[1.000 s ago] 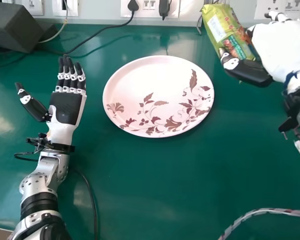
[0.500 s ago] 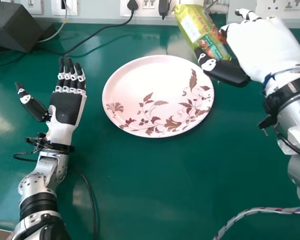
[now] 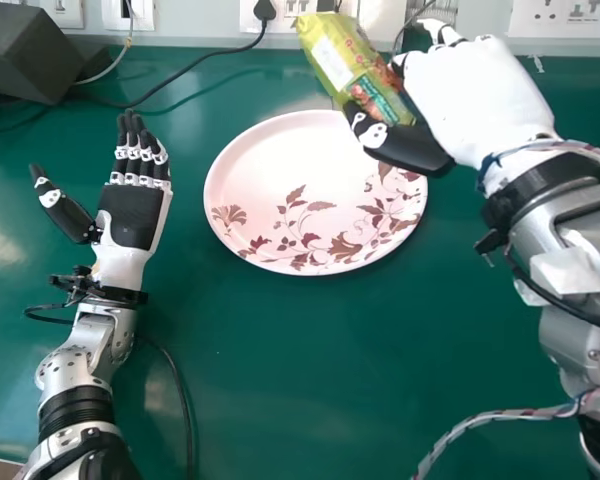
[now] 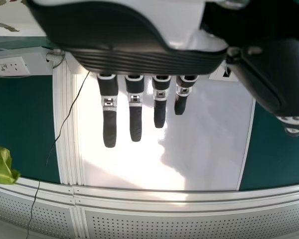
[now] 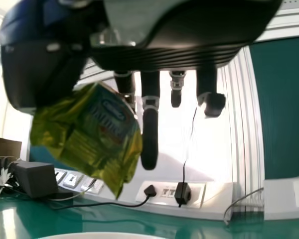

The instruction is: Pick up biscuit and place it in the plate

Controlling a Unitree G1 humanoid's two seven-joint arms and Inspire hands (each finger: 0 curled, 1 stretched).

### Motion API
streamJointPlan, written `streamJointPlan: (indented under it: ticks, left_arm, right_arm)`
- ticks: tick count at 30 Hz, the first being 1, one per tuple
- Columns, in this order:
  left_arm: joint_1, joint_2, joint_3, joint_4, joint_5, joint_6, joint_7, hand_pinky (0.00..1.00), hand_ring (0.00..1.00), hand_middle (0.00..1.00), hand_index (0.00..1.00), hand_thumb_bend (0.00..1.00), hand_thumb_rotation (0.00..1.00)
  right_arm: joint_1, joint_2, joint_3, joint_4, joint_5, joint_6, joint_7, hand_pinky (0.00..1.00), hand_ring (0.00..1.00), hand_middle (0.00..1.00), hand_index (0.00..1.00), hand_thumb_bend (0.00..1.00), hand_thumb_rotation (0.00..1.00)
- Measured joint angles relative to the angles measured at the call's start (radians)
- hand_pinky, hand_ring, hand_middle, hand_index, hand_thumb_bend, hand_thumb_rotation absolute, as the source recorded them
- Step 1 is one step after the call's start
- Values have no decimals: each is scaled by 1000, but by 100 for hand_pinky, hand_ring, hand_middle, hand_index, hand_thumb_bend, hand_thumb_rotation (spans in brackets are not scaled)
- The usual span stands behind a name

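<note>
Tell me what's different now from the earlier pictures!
The right hand moved to the robot's left, carrying the biscuit packet along. The packet was past the plate's right side; now it's by the far edge of the plate. Nothing was let go: the fingers still hold the packet. The plate and the left hand stayed put.

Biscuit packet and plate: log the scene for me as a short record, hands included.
biscuit packet: green-yellow, held off the table
held by: right hand, thumb and fingers around it
packet position: by the plate's far edge in the head view; exact height unclear
plate: pinkish-white with brown floral print, on the table
packet placed: not yet
left hand: idle, fingers straight, left of the plate
background: dark box at far left, wall sockets behind
</note>
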Motion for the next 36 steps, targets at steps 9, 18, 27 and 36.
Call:
streamJointPlan:
  ticks: [9, 18, 27, 36]
  left_arm:
    - [-5, 2, 0, 8, 1, -4, -8, 70, 80, 94, 100, 100, 92]
    - [-4, 2, 0, 8, 0, -4, -6, 71, 79, 96, 100, 100, 96]
    - [-4, 2, 0, 8, 0, -4, -14, 73, 79, 96, 100, 100, 98]
    - [0, -1, 1, -1, -1, 0, -15, 73, 82, 97, 100, 100, 94]
  right_arm:
    - [-31, 33, 56, 51, -18, -1, -20, 1, 14, 28, 53, 52, 45]
    - [-32, 37, 94, 98, -22, -30, -62, 0, 13, 27, 52, 53, 42]
    - [-33, 45, 117, 139, -2, -52, -84, 0, 13, 27, 52, 53, 43]
    - [-33, 55, 120, 201, 80, -73, -120, 0, 12, 26, 51, 54, 45]
